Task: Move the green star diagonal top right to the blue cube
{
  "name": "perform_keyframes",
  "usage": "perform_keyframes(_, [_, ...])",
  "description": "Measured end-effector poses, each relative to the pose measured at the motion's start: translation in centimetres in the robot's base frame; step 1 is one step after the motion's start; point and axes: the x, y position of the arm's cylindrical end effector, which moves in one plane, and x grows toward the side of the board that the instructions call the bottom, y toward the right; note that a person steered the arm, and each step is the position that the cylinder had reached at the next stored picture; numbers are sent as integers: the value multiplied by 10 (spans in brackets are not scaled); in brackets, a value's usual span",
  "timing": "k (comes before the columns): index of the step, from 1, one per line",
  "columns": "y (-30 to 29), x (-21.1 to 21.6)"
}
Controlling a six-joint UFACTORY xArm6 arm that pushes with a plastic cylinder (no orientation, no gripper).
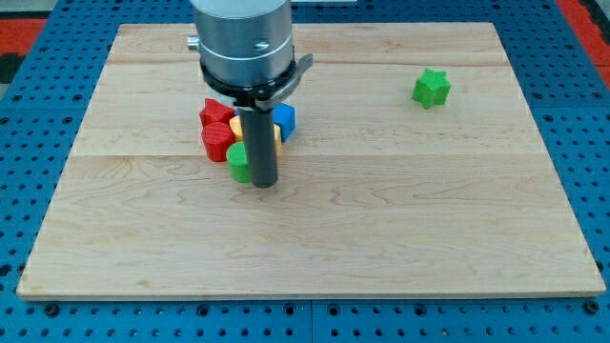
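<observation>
The green star (431,88) lies alone near the view's top right of the wooden board (381,219). The blue cube (285,119) sits in a tight cluster at the view's centre left, partly hidden by the rod. My tip (263,182) rests on the board at the cluster's lower edge, touching or next to a green block (238,164) on its left. The tip is far to the left of the green star and below the blue cube.
The cluster also holds a red star-like block (215,111), a red cylinder-like block (216,142) and a yellow block (236,128), mostly hidden behind the rod. The arm's grey body (243,43) hangs over the cluster. A blue pegboard (38,95) surrounds the board.
</observation>
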Motion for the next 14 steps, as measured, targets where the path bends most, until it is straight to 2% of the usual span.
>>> perform_keyframes(2, [1,-15])
perform_keyframes(3, [5,-8])
perform_keyframes(4, [54,-5])
perform_keyframes(5, [148,-30])
perform_keyframes(6, [227,-90])
perform_keyframes(7, [252,-167])
perform_keyframes(9, [240,-215])
perform_keyframes(10, [197,-214])
perform_keyframes(11, [195,-155])
perform_keyframes(12, [195,-147])
perform_keyframes(13, [187,-180])
perform_keyframes(14, [124,-170])
